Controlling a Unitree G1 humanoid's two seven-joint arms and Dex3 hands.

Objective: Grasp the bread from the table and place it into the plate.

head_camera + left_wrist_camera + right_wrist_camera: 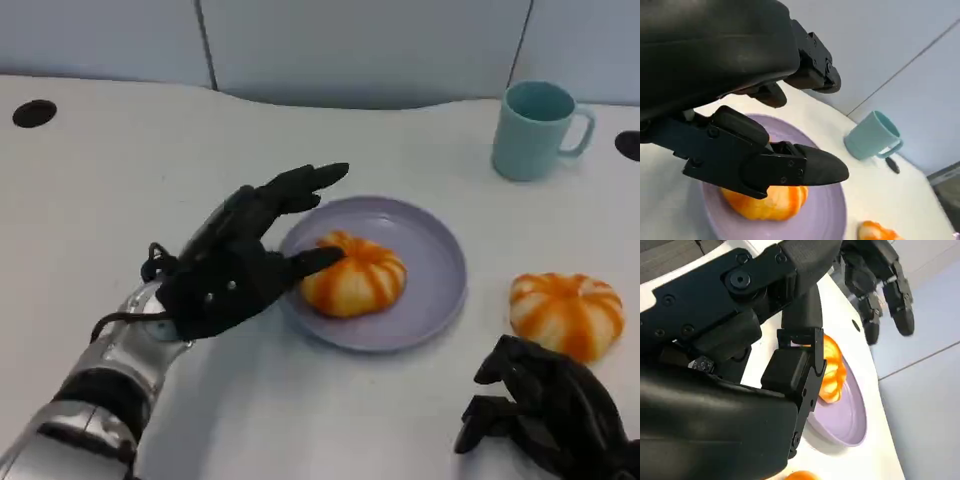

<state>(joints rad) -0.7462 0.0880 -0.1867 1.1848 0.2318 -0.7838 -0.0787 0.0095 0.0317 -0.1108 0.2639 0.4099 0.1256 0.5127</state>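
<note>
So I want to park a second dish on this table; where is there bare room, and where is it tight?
Free: the table left of the plate, and the front strip between both hands. Tight: around the mug, and the loose bread by the right hand. The left hand hovers at the plate's bread.

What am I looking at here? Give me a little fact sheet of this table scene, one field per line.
Plate: purple plate, mid-table
Bread on plate: one orange-striped bun
Bread on table: a second bun, right of the plate
Mug: teal mug, behind the plate to the right
Left robot hand: open, fingers spread beside the plated bun
Right robot hand: fingers curled, empty, near the second bun
</note>
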